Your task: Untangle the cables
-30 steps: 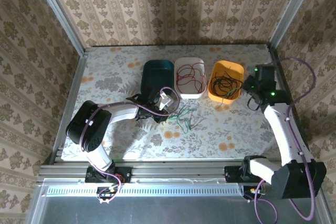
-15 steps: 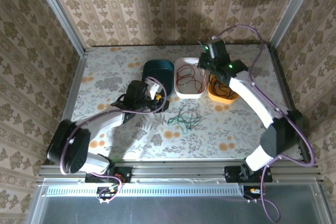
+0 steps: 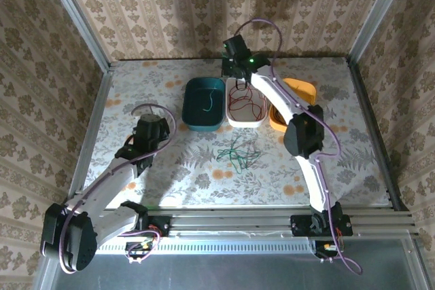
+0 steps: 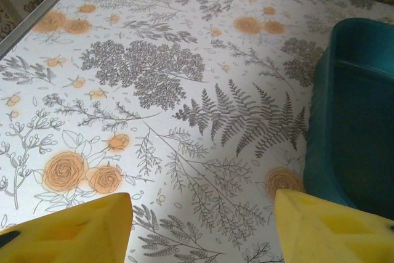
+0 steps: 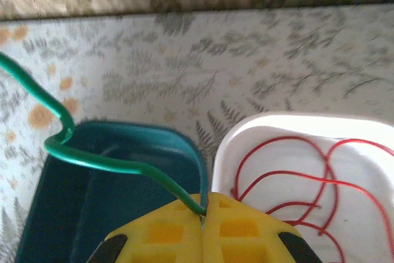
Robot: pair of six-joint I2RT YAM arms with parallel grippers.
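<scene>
The right fingers (image 5: 161, 233) are pressed tight together on a thin green cable (image 5: 111, 163), pinching it right at their tips. From that pinch the strand bends away to the left over the teal tray (image 5: 154, 131). Seen from above, its loose length (image 3: 207, 104) lies inside that tray (image 3: 194, 88), but I cannot tell whether it rests on the floor or hangs just above it. The right arm is stretched far across the bench (image 3: 340, 154), with its fingers above the far ends of the teal tray and the white tray (image 3: 262, 80) just beside it.

The left fingers (image 4: 80, 232) are spread wide with nothing between them. They sit well above bare bench, with the teal tray's wall (image 4: 351, 121) just to their right, well apart from any cable.

The sorting looks well along. The red cables (image 3: 248, 100) lie in loose loops in the white tray, separate from the rest, and the wrist view shows them (image 5: 295, 180) spread on its floor. One green strand is going into the teal tray. The orange tray (image 3: 303, 87) on the right is partly hidden behind the arm, so I cannot make out what it holds.

A small knot of green cable (image 3: 236, 155) lies on the bench near the trays. It probably has to be pulled apart and carried over after the held strand is let go.
</scene>
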